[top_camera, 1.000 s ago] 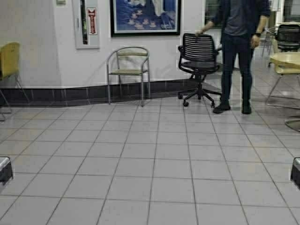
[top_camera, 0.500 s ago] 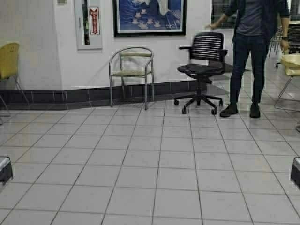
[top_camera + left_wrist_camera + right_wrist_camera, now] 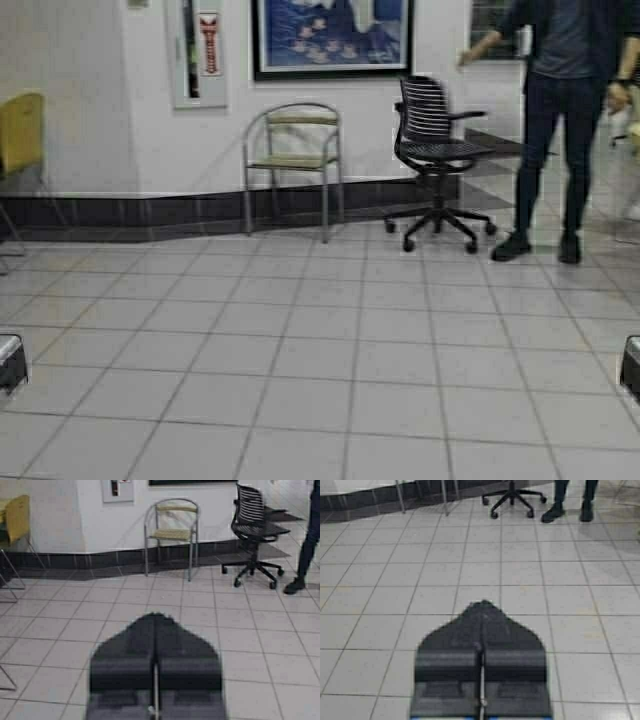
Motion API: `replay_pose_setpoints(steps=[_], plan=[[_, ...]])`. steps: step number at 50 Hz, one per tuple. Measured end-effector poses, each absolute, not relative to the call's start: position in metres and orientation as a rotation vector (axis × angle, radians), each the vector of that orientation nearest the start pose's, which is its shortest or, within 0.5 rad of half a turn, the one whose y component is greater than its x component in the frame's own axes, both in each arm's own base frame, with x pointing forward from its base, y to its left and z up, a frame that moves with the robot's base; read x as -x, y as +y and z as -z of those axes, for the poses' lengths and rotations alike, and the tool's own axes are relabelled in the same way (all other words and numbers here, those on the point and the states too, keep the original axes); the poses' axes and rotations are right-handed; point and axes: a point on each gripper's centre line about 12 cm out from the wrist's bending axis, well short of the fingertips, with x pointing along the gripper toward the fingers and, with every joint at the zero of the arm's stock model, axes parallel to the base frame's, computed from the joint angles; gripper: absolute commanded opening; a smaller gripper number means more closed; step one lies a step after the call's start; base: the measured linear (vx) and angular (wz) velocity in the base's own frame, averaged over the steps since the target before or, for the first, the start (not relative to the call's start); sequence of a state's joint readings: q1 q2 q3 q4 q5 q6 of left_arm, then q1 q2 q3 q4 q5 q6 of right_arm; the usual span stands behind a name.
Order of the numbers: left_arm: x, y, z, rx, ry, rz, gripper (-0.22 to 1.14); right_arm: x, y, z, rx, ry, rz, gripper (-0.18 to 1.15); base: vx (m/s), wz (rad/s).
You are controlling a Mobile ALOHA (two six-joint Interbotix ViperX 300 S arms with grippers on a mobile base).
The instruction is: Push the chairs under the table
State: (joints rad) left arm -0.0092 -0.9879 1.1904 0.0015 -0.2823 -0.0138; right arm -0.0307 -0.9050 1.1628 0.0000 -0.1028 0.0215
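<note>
Tiled floor (image 3: 330, 370) is spread across the whole scene, pale squares with dark joints, bounded at the far side by a white wall (image 3: 140, 140) with a dark skirting. The end of a yellow table is seen at the far left edge, behind the yellow chair. A person (image 3: 565, 130) in dark clothes is seen at the far right of the floor, with a black mesh office chair (image 3: 435, 160) just beside and a grey metal-framed armchair (image 3: 293, 165) against the wall near the middle. Only one yellow-tan chair (image 3: 22, 135) of the task's kind is visible, at the far left edge of the floor against the wall, partly cut off; it is also seen in the left wrist view (image 3: 19, 517). Both arms are held low at the near corners of the floor: the left gripper (image 3: 155, 630) and the right gripper (image 3: 482, 617) are each pressed together, nothing held between the fingers. The main risk is judged to be collision: the person and the wheeled office chair are near the driving path, and either could be struck if the base is driven toward them. The wrong chair could also be pushed, since the armchair is placed more centrally than the yellow one. A closed gripper tip could slip off a curved plywood back if contact is made off-centre.
</note>
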Motion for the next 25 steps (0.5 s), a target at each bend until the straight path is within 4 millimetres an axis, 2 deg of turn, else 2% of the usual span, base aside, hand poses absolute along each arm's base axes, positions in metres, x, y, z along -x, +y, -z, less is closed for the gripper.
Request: replay_pose_setpoints(steps=[15, 25], plan=[[-0.196, -0.002, -0.289, 0.016, -0.07, 0.011, 0.03, -0.224, -0.007, -0.256, -0.035, 0.22, 0.034, 0.04, 0.26, 0.29], [-0.196, -0.002, -0.289, 0.017, -0.07, 0.01, 0.03, -0.225, -0.007, -0.256, -0.063, 0.221, 0.037, 0.04, 0.22, 0.5]])
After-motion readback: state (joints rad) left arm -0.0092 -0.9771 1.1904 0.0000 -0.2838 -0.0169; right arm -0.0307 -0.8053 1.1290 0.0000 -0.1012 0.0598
